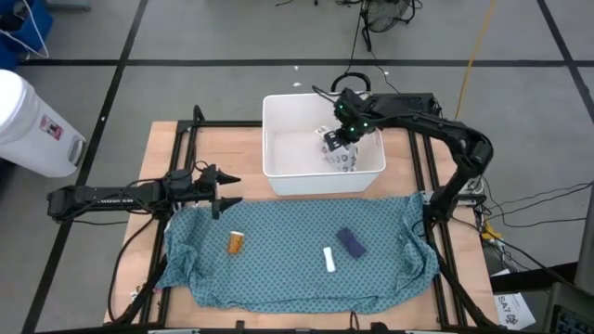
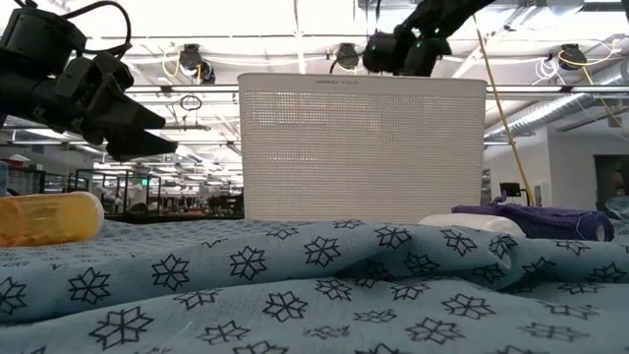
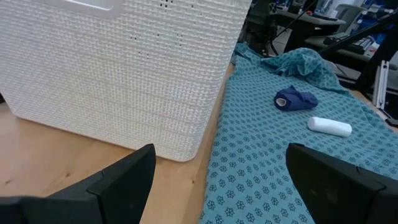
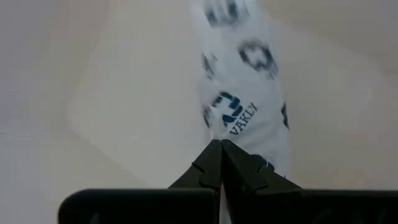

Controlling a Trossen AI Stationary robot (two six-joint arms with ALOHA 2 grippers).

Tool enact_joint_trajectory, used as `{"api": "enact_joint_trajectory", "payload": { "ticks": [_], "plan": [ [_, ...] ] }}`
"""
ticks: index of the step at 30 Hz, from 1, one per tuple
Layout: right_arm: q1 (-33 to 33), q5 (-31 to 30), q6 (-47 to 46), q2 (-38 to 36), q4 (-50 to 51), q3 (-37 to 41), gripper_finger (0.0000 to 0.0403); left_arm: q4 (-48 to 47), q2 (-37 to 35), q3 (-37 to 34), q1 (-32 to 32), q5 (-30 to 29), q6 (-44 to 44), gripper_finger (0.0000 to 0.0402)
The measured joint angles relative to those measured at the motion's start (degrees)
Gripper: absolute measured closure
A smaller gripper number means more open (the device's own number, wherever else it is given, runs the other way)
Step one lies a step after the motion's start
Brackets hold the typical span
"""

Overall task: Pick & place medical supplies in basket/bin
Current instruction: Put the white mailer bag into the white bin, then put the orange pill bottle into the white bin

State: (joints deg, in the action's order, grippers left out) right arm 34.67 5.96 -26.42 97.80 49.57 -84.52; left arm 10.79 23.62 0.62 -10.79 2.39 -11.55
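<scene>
My right gripper (image 1: pixel 340 137) hangs over the inside of the white tub (image 1: pixel 278 176) and is shut on the flat white packet with dark ring prints (image 4: pixel 245 93). The orange pill bottle (image 1: pixel 236 243), the small white tube (image 1: pixel 329 259) and the dark blue block (image 1: pixel 350 242) lie on the teal patterned cloth (image 1: pixel 278 269) near the tub. My left gripper (image 1: pixel 226 191) is open above the table's left part, at the cloth's far left corner, touching nothing. My right gripper pinches the packet between its two shut fingers at one end (image 4: pixel 231 138), coming from above and pointing down into the tub. The packet reaches away below the fingers; whether its lower end rests on the tub floor, I cannot tell.
A white cylindrical container with a red label (image 1: pixel 32 121) stands off the table's far left corner. Black frame rails (image 1: pixel 186 130) run along the table edges. Bare wood (image 1: pixel 204 153) lies left of the tub. The cloth is bunched at its right end (image 1: pixel 418 223).
</scene>
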Motion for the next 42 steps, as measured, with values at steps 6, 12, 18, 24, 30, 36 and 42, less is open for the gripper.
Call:
{"api": "enact_joint_trajectory", "payload": {
  "ticks": [6,12,18,24,30,36,42],
  "plan": [
    [-0.4,-0.7,1.0,5.9,5.5,0.3,0.0403,-0.1,0.0,0.0,0.0,0.0,-0.1,0.0041],
    [-1.0,-2.9,1.8,7.1,8.7,0.3,0.0403,-0.2,0.0,0.0,0.0,0.0,-0.1,0.0041],
    [-1.0,-0.7,1.1,7.1,8.8,0.3,0.0403,-0.2,0.0,0.0,0.0,0.0,-0.2,0.0041],
    [-1.0,0.1,1.4,6.6,7.1,0.3,0.0402,-0.3,0.0,0.0,0.0,0.0,-0.2,0.0041],
    [-1.0,0.0,2.0,3.0,0.8,0.3,0.037,-0.4,0.0,0.0,0.0,0.2,-0.2,0.0041],
    [-1.8,0.0,2.6,-4.5,-6.4,0.3,0.0294,-1.1,0.0,0.0,0.0,0.5,-1.0,0.0041],
    [-6.3,-0.1,6.7,-14.0,-15.2,0.3,0.0225,-2.4,0.0,0.0,0.0,0.5,-2.2,0.0041]
  ]
}}
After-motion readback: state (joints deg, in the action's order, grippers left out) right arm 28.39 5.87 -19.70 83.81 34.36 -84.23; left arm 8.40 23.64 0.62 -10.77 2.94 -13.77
